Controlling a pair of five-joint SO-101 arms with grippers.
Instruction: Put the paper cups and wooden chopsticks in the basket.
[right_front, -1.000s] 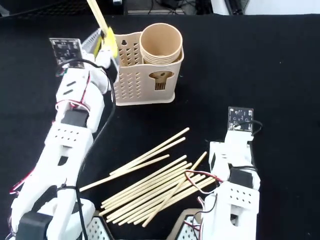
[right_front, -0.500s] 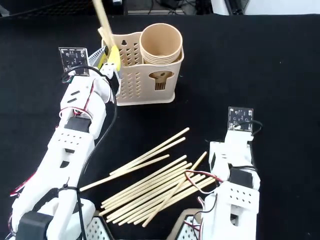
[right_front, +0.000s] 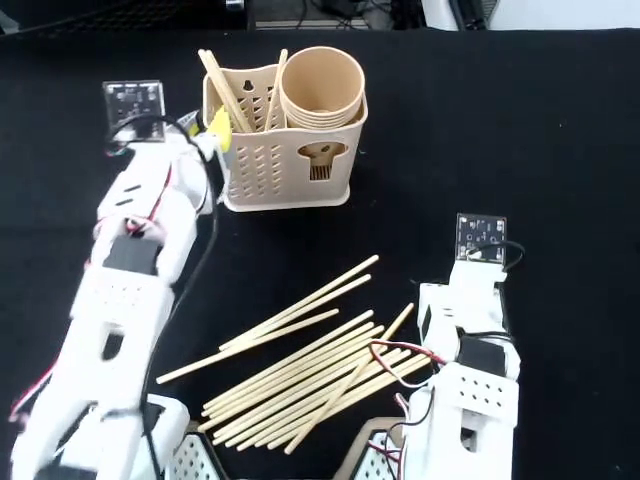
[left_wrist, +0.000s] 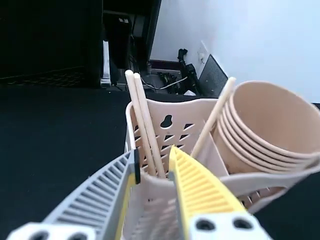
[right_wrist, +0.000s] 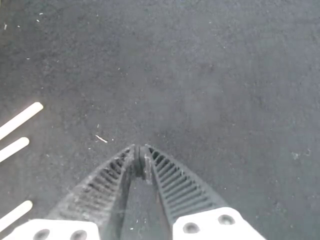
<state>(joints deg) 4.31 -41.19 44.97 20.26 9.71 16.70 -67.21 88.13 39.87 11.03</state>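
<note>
**Where the chopsticks point and where you have room**

While your left gripper (left_wrist: 153, 159) sits against the left wall of the basket (right_front: 290, 170), its jaws stand slightly parted. Beyond the gap you see two chopsticks (right_front: 225, 90) standing in the left compartment, tops leaning toward the far left. Whether the pads touch them you cannot tell. A third chopstick (right_front: 276, 88) in that compartment leans the other way, its top close to the stacked paper cups (right_front: 320, 85), which sit upright, mouths up, in the right compartment. The table's far edge runs just behind the basket, so room there is tight.

Nearer you, between the two arms, the loose chopsticks (right_front: 300, 375) lie flat in a rough bundle. Their long axes run from near-left to far-right, and one steeper stick crosses the others. The bundle's right ends reach the right arm's body.

Right of the basket, broad black table (right_front: 540, 130) stretches to the edge. Your right gripper (right_wrist: 139, 157) points down at that surface, fingers pressed together on nothing, with a few chopstick tips beside it.
</note>
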